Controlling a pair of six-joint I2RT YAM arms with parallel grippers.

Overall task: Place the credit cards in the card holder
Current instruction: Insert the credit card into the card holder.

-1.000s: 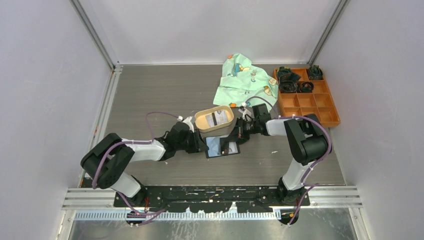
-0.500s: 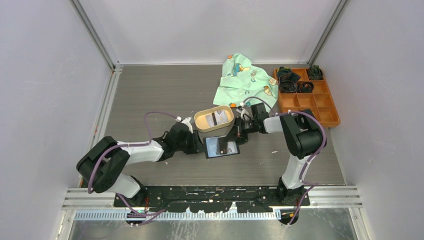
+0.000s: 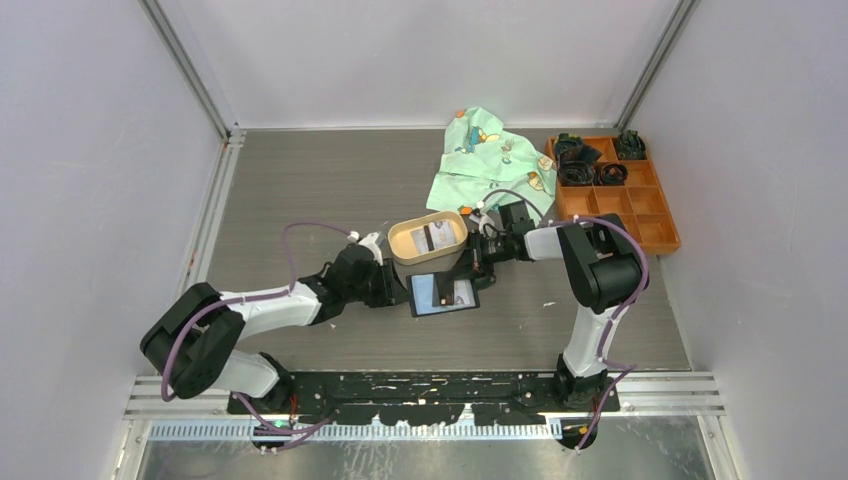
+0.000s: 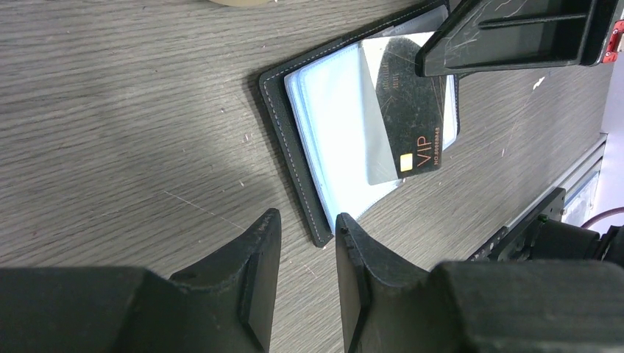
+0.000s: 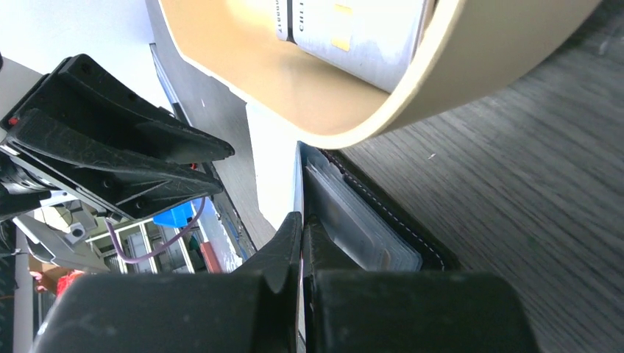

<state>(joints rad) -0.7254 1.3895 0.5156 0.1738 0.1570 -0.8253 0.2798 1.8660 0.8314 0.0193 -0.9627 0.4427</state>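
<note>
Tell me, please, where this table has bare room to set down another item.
Bare: the far-left table between the left rail and the tan tray; the near strip between the card holder and the arm bases. Crowded: the centre, where tray, card holder, left end effector and right end effector meet, and the far right with the cloth and orange box.

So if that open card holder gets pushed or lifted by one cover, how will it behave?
The card holder lies flat and open on the smooth table, so a push would probably slide it rather than tip it. Its clear sleeves look thin and floppy, so lifted by one cover they would likely sag and fan out.
</note>
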